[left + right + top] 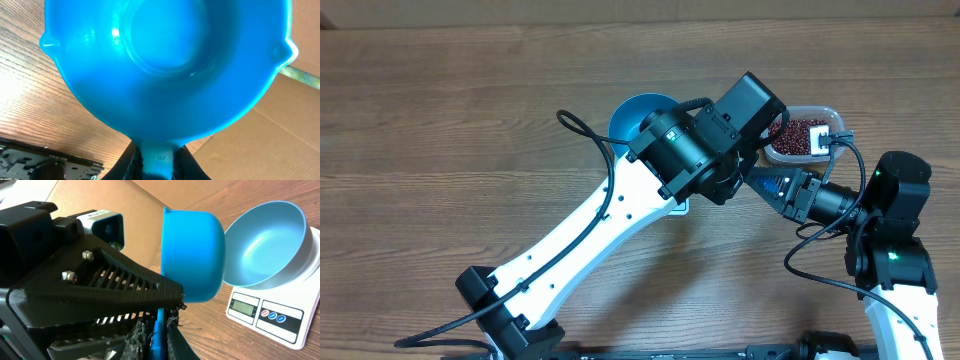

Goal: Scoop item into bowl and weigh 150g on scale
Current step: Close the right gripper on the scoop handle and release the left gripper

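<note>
A bright blue scoop (165, 65) fills the left wrist view, its cup empty. My left gripper (157, 161) is shut on the scoop's handle close to the cup. In the right wrist view the same scoop (192, 255) shows edge-on, and my right gripper (160, 330) is shut on the thin handle lower down. The teal bowl (265, 245) stands empty on the white scale (265, 314) to the right of the scoop. From overhead, the bowl (635, 118) is partly hidden under the left arm. The red-brown beans (800, 132) lie in a clear tub (812, 152) at the back right.
The left arm crosses the table from the front left and covers most of the scale (680, 208). The right arm (890, 220) stands at the front right. Brown cardboard (280, 135) shows beyond the scoop in the left wrist view.
</note>
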Robot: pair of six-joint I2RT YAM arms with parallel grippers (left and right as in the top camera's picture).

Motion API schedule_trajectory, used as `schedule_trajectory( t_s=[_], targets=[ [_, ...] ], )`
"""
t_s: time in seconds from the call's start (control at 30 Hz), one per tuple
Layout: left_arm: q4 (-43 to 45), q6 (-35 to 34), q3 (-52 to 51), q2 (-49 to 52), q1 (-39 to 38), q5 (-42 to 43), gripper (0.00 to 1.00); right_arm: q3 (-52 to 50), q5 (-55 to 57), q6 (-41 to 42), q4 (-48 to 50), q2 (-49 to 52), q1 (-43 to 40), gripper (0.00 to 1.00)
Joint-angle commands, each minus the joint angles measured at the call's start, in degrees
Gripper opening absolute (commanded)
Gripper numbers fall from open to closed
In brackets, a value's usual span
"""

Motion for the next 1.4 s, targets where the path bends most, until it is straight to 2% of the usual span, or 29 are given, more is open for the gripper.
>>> schedule_trajectory(
  t_s=[0.0, 0.43, 0.73, 0.87, 0.9, 0.97, 1.17, 1.2, 1.37],
  targets=[
    [0.04, 1.53, 0.85, 1.05, -0.76, -0.42, 0.04, 1.09, -0.66, -0.24, 0.57, -0.61, 0.0, 0.11],
    [0.04, 1.55, 0.85, 1.05, -0.76, -0.42, 0.04, 1.09, -0.66, -0.24, 0.57, -0.61, 0.0, 0.04],
    [0.02, 1.55, 0.85, 1.05, -0.76, -0.42, 0.04, 1.09, -0.66, -0.24, 0.57, -0.61, 0.0, 0.04],
    [0.02, 1.55, 0.85, 1.05, -0.76, -0.42, 0.08, 1.09, -0.66, -0.22, 0.57, -0.61, 0.0, 0.04],
    [0.02, 1.55, 0.85, 1.05, -0.76, -0.42, 0.12, 1.09, -0.66, -0.22, 0.57, -0.61, 0.0, 0.04],
    [0.02, 1.55, 0.85, 1.05, -0.76, -0.42, 0.26, 1.09, -0.66, -0.22, 0.57, -0.61, 0.0, 0.04],
    [0.02, 1.55, 0.85, 1.05, -0.76, -0.44, 0.95, 1.09, -0.66, -0.24, 0.57, -0.61, 0.0, 0.04],
    [0.02, 1.55, 0.85, 1.05, -0.76, -0.46, 0.99, 1.09, -0.66, -0.24, 0.57, -0.61, 0.0, 0.04],
    [0.07, 1.53, 0.85, 1.05, -0.74, -0.42, 1.0, 1.09, -0.63, -0.24, 0.57, -0.61, 0.0, 0.04]
  ],
)
